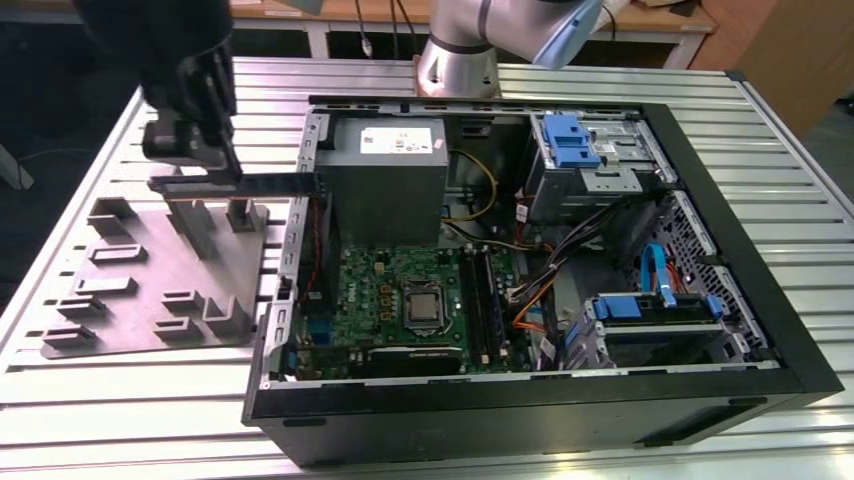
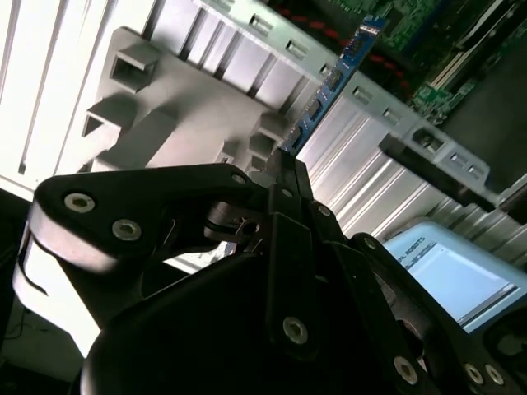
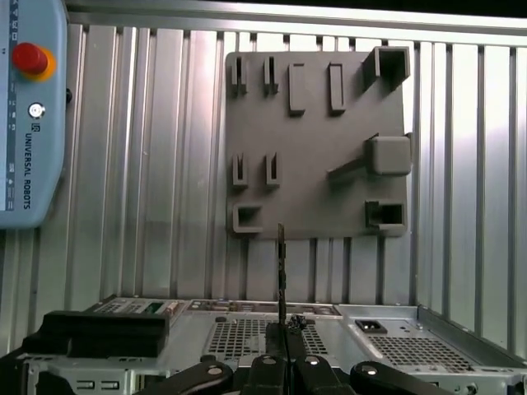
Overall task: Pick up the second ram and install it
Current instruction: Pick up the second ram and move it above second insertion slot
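In the exterior view my gripper [image 1: 218,168] hangs just outside the left wall of the open computer case [image 1: 534,400], above the far edge of the grey fixture plate [image 1: 147,285]. It is shut on the second ram [image 1: 267,184], a thin dark board held level and edge-up, one end reaching over the case wall. In the second wrist view the ram [image 2: 329,78] runs out from the closed fingers [image 2: 284,177] as a blue-edged strip. In the first wrist view the ram [image 3: 281,267] is a thin edge-on line above the gripper [image 3: 284,329]. The motherboard [image 1: 387,300] lies in the case, with black slot rails [image 1: 483,300] beside the processor.
The fixture plate [image 3: 317,140] carries several raised holders. A power supply [image 1: 384,160] and blue-tabbed drive cages [image 1: 587,150] fill the far side of the case, with loose cables [image 1: 561,260] in between. A teach pendant [image 3: 29,115] lies on the ribbed table [image 1: 134,400].
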`<action>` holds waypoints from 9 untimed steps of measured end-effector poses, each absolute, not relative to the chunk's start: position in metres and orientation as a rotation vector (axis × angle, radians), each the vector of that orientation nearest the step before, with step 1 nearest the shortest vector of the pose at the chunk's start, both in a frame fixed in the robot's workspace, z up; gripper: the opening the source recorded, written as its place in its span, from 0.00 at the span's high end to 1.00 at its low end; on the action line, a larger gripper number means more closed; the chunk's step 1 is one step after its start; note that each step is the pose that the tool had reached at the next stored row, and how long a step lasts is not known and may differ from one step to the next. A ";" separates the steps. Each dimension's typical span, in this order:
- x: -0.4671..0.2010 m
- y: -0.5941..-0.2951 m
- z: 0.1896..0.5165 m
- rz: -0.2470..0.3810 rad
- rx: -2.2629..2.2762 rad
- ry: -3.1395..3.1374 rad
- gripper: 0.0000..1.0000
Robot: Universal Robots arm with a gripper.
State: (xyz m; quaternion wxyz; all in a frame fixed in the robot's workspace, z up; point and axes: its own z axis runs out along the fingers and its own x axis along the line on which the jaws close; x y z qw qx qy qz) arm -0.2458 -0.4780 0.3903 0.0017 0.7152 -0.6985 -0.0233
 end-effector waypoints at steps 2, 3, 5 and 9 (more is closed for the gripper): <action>-0.237 -0.478 0.390 -0.075 2.244 -2.191 0.89; -0.232 -0.478 0.390 -0.076 2.243 -2.191 0.89; -0.223 -0.478 0.389 -0.078 2.242 -2.190 0.89; -0.205 -0.478 0.389 -0.081 2.241 -2.189 0.89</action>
